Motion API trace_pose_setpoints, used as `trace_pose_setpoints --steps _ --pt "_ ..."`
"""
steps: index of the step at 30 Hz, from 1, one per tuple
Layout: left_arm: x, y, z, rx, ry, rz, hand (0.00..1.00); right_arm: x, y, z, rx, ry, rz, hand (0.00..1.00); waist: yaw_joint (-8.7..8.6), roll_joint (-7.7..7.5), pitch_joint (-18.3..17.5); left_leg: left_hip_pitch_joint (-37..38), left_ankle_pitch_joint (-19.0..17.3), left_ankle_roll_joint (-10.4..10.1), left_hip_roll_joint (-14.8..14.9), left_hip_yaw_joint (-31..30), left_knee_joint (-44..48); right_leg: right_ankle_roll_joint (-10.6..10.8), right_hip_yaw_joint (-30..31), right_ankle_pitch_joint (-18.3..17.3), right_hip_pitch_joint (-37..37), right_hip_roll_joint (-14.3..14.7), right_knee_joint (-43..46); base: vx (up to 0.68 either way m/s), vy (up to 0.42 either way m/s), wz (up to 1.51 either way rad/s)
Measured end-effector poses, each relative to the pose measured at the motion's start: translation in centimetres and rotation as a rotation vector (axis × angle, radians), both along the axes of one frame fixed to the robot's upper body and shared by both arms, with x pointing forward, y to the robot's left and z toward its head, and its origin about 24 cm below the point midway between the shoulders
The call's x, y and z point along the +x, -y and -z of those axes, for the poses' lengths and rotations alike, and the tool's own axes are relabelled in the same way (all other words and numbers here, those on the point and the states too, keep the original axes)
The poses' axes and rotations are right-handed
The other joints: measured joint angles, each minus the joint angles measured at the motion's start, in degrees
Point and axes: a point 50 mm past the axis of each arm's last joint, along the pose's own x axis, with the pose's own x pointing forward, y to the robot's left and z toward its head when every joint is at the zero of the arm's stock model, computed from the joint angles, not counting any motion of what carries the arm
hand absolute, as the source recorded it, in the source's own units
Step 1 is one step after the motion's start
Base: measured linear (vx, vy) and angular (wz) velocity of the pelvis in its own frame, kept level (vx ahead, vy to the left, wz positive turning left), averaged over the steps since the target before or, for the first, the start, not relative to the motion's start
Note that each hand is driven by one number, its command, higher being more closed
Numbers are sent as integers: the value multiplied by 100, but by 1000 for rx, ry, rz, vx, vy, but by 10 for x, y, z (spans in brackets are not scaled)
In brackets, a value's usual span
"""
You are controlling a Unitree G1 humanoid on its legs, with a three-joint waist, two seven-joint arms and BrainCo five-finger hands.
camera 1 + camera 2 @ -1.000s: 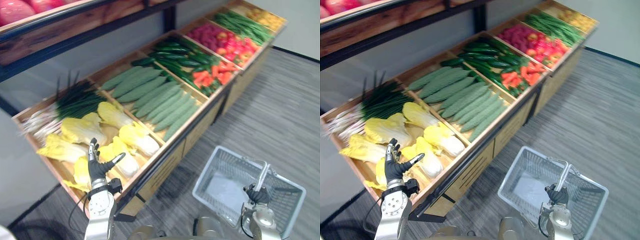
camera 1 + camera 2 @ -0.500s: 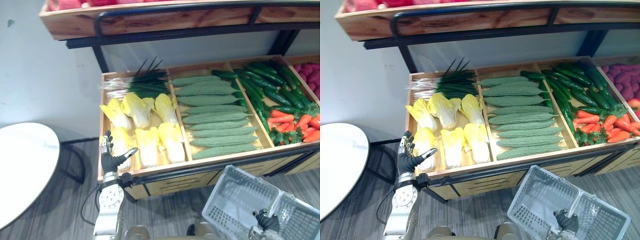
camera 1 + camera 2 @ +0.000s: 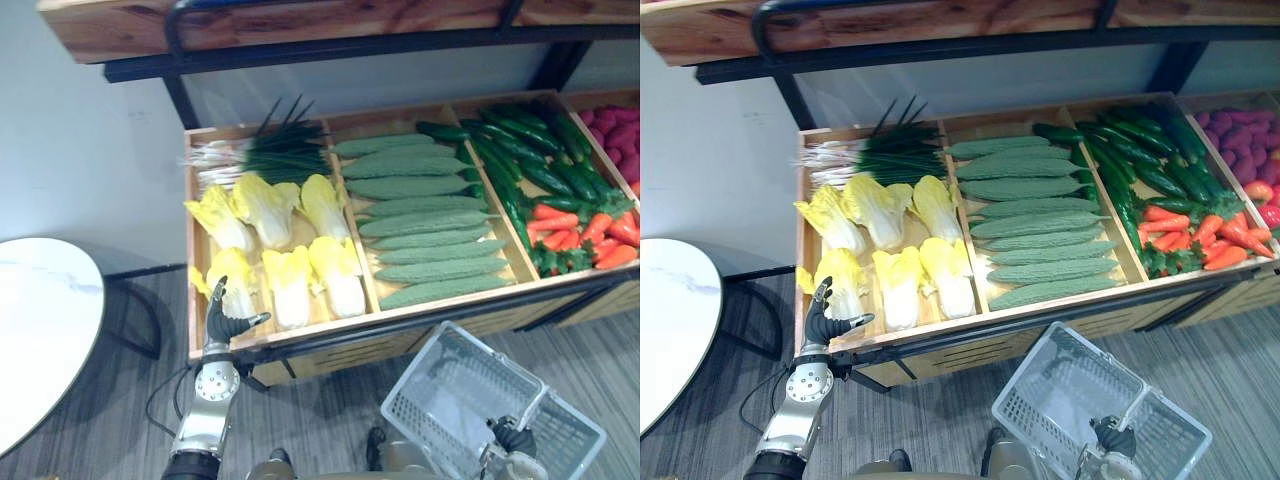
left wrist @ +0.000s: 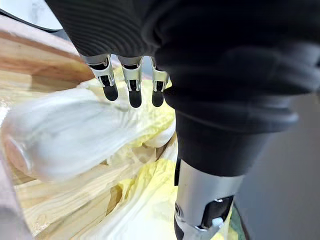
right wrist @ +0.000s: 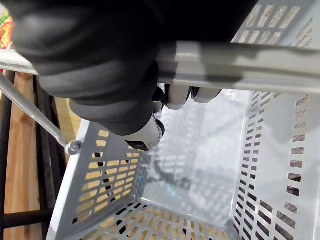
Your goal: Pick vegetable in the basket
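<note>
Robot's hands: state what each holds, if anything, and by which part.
The right hand holds the grey basket by its handle, fingers curled round the bar. The left hand holds nothing; it is open beside a cabbage.

A display bin [image 3: 192, 250] of pale, bare-looking wood with clear grain stood under a matt black metal bar [image 3: 340, 50]. The cabbage [image 4: 65, 135] had a smooth, glossy white stalk and crinkled yellow leaves. The gourds [image 3: 420, 220] looked matt and warty, the cucumbers [image 3: 520, 160] smooth and shiny. At the near right, the basket [image 5: 280, 165] was light grey slotted plastic, with a smooth grey handle [image 5: 240, 67] on thin metal wire [image 5: 35, 111]. The left hand [image 4: 200, 75] wore a matt black ribbed cover; its fingers [image 4: 132, 82] were silver metal. The table [image 3: 40, 330] on the left had a polished white marbled top. The floor [image 3: 600, 370] was matt grey and finely streaked.
</note>
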Motion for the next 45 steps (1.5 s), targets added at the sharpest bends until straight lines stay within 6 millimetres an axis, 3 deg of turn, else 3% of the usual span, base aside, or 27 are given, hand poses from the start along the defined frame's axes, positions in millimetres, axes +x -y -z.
trace_pose_setpoints --steps 3,9,14,15,21,33,38,45 --pt "16 3 -11 45 38 10 0 9 -1 -3 -4 19 -14 100 -107 2 171 -121 23 5 -3 9 4 0 37 40 -128 14 -29 -12 -13 -6" --pt "46 11 -34 146 96 51 0 19 1 -10 -27 68 -31 100 -132 -47 463 -372 21 5 2 50 122 7 139 49 -411 15 87 -4 -10 -6" --pt "69 14 -56 253 127 94 0 32 -4 -19 -43 124 -74 100 -171 -181 735 -531 16 3 8 90 214 16 238 55 -620 16 195 -34 -17 -6" --pt "77 17 -62 286 136 109 100 35 -5 -22 -48 141 -79 100 -185 -200 830 -531 15 3 10 94 228 19 246 58 -623 14 209 0 0 0" --pt "95 30 -77 379 124 189 100 43 -6 -31 -61 188 -100 100 -220 -208 989 -602 -60 0 94 199 377 20 336 59 -717 15 269 1 -4 -8" --pt "94 37 -83 304 159 215 100 46 -8 -34 -64 209 -107 100 -202 -180 1022 -552 -103 3 71 224 412 35 367 49 -691 6 296 4 1 -1" --pt "79 31 -84 274 208 200 100 42 -7 -29 -56 182 -99 100 -237 -128 1072 -338 -104 4 48 97 398 79 340 -17 -434 16 303 9 -10 10" --pt "47 3 -92 208 309 78 100 33 1 -23 -55 145 -55 100 -234 -21 1020 -101 -108 13 -12 -64 320 115 260 -62 -162 -16 257 4 4 9"
